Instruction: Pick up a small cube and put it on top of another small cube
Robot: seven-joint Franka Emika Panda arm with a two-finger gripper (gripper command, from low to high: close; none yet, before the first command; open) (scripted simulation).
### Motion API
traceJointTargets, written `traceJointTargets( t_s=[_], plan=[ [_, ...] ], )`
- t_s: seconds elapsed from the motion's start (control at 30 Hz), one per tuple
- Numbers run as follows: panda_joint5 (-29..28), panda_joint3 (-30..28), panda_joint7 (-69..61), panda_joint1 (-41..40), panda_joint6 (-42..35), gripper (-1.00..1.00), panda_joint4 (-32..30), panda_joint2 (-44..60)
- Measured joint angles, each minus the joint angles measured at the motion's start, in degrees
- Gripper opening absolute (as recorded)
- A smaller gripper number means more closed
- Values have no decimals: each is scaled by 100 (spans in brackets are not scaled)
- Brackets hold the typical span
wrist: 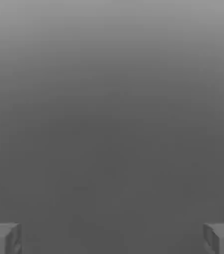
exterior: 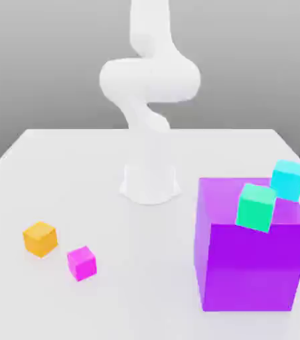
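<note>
One pale table (exterior: pixel 146 272) carries one white arm (exterior: pixel 149 80), whose base stands in the far middle. There is one big purple cube (exterior: pixel 255 265), on the exterior view's right, near side. Four small cubes make up the rest: a green cube (exterior: pixel 256 208) overlapping the purple cube's top near edge, a cyan cube (exterior: pixel 288 180) by its far right corner, an orange cube (exterior: pixel 40 239) and a magenta cube (exterior: pixel 82 263) on the left. Whether the green and cyan ones touch the purple cube cannot be told.

The gripper (wrist: pixel 112 239) is released, its two fingers wide apart. The magenta cube lies outside its grasp, on the table, nearer than the arm's base and to the exterior view's left; its exact direction from the gripper cannot be told. It sits near the orange cube, to its right and slightly nearer, the two apart.

The magenta cube sits upright, turned askew to the table's near edge, one vertical edge facing nearward. Its sides look equal, giving it no long axis.
</note>
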Motion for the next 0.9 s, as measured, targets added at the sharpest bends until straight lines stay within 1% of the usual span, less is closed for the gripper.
traceJointTargets(
  t_s=[0.43,0.57,0.63,0.7,0.87,0.9],
  plan=[
    [-185,-170,1905,-1282,1945,0,-1859,2788],
    [-129,-329,2408,-1561,2545,0,-2429,3645],
    [-1,-417,2582,-1683,2837,0,-2709,4062],
    [151,-392,2580,-1748,3156,0,-2769,4478],
    [402,-133,2428,-1950,3989,0,-2614,5516],
    [416,-91,2414,-1990,4150,-100,-2577,5715]
  ],
)
